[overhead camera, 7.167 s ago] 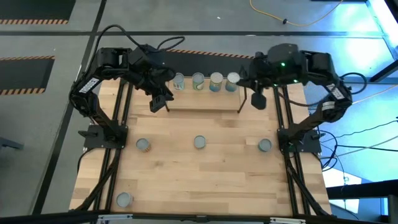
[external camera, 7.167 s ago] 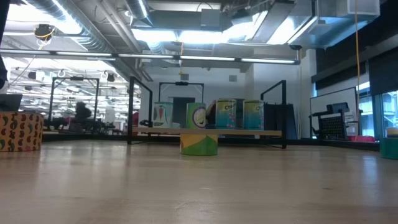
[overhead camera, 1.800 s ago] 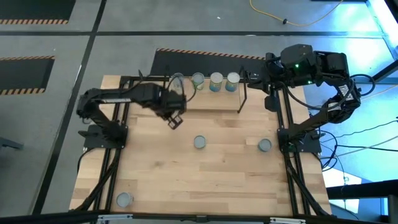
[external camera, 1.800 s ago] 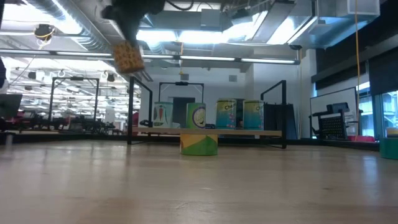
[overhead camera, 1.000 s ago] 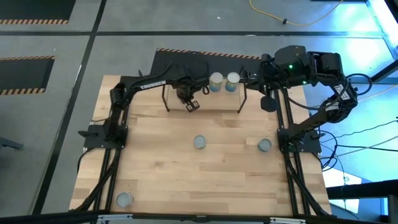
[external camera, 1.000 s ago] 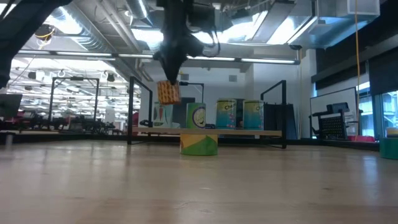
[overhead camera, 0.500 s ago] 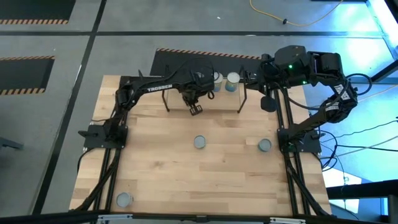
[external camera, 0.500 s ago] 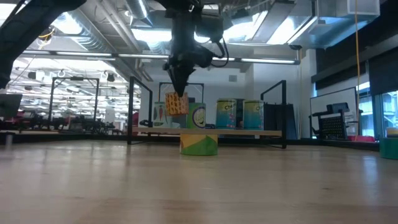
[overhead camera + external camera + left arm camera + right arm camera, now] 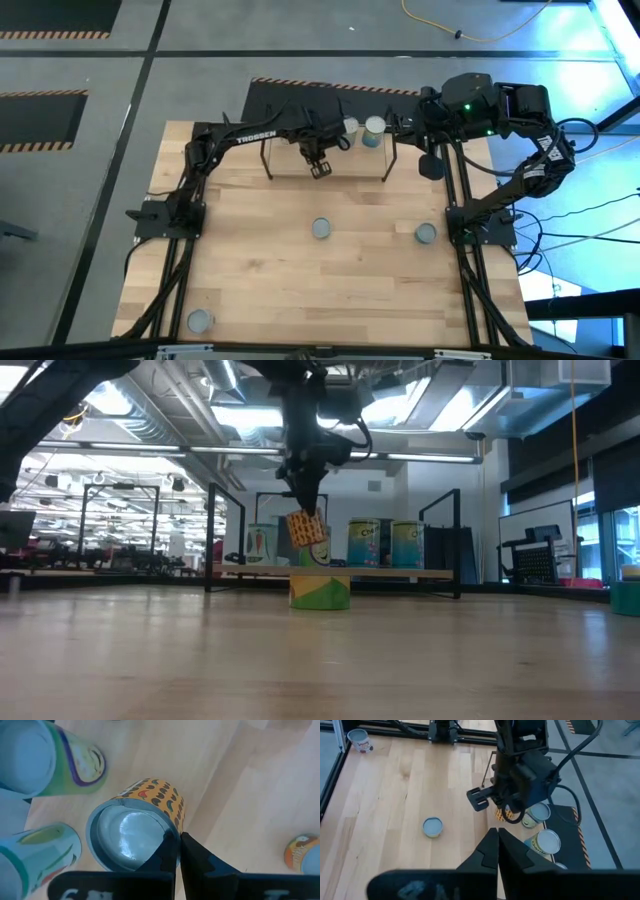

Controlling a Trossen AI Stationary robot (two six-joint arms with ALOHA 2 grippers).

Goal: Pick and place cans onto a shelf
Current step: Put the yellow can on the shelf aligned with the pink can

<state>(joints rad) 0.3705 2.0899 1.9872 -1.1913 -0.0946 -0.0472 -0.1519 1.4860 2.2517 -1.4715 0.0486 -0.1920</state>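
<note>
wooden table (image 9: 300,270), left fingers (image 9: 175,851) pinching orange can (image 9: 305,528) rim over shelf (image 9: 340,572); tilted grip could topple neighbours, right fingers closed empty.

Cans: 8 total.
- 4 shelf cans, in a row in low view: no. 1 (image 9: 262,545), no. 2 (image 9: 323,552) partly behind the held one, no. 3 (image 9: 363,543), no. 4 (image 9: 407,543). From above only 2 of them show; the rest are under the left arm (image 9: 250,138).
- 1 orange can (image 9: 306,528), gripped by the left end effector (image 9: 320,168), off the board.
- 3 on the tabletop (image 9: 270,280): centre can (image 9: 321,229), right-side can (image 9: 426,234), near-left corner can (image 9: 200,320).

Shelf (image 9: 355,160): 1.

Arms: 2, w/ 1 end effector each. That makes 2 incl. the right end effector (image 9: 432,165).
</note>
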